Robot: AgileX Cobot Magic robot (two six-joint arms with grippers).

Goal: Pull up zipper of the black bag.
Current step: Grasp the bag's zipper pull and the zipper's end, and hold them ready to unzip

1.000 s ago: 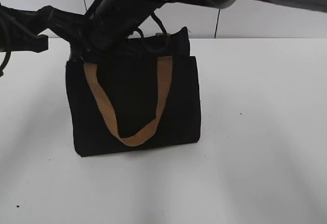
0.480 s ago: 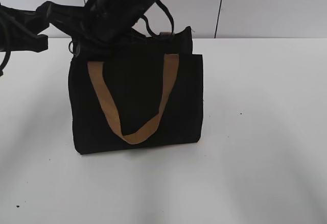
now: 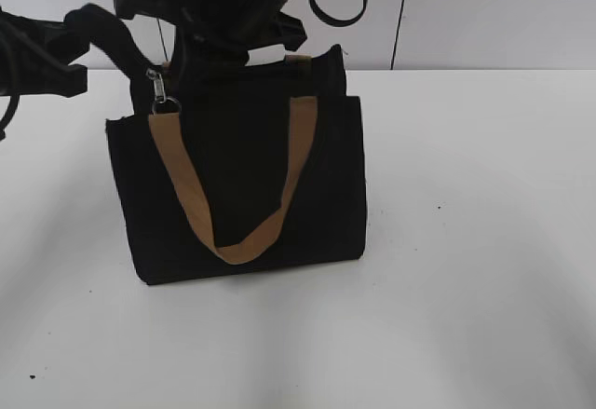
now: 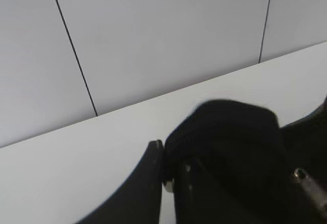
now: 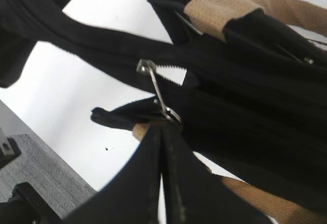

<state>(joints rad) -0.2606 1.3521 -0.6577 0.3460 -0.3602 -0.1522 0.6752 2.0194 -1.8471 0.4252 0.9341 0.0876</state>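
While the black bag [image 3: 237, 185] stands upright on the white tabletop [image 3: 466, 241], my right tool [image 5: 162, 132] is closed beside the zipper [image 5: 158, 94] pull at its top left corner; my left tool [image 4: 168, 183] clamps the bag's black fabric.

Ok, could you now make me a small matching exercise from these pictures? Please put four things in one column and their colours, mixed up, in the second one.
Things:
1. bag
2. handle
3. pull
4. table

Colours:
a. silver
b. white
c. black
d. tan

Pairs: 1-c, 2-d, 3-a, 4-b
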